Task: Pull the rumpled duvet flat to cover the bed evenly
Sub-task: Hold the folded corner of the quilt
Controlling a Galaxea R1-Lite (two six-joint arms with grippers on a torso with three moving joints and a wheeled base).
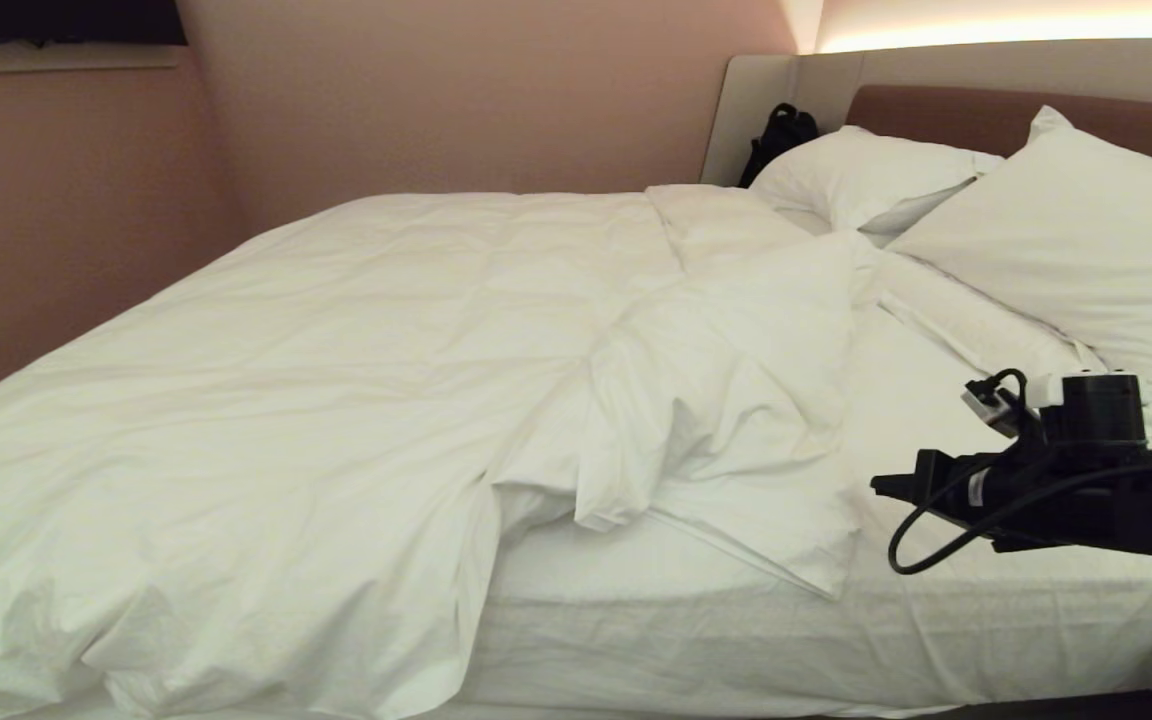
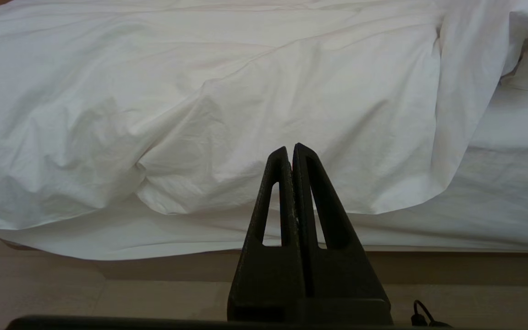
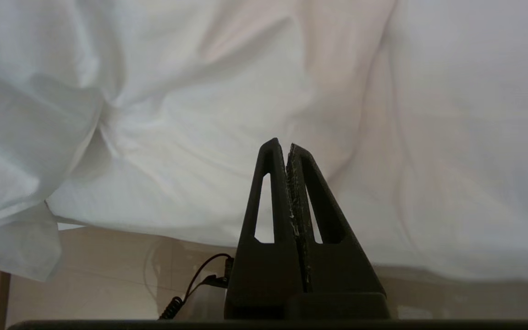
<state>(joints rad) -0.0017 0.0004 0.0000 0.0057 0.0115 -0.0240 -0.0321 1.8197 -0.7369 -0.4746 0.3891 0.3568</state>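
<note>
White puffy duvet point(image 1: 336, 380) creased, corner folded back, smooth sheeted bed point(image 1: 736, 640)

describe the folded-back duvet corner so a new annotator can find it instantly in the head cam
Start at the bed, with two pillows at its headboard end. The white duvet covers the foot end; on the near side, its pillow-end corner is flipped back in a rumpled triangular flap, leaving sheet bare. Unlike the plump pillows and flat sheet, it is creased, with a thin seamed point near the mattress edge.
</note>
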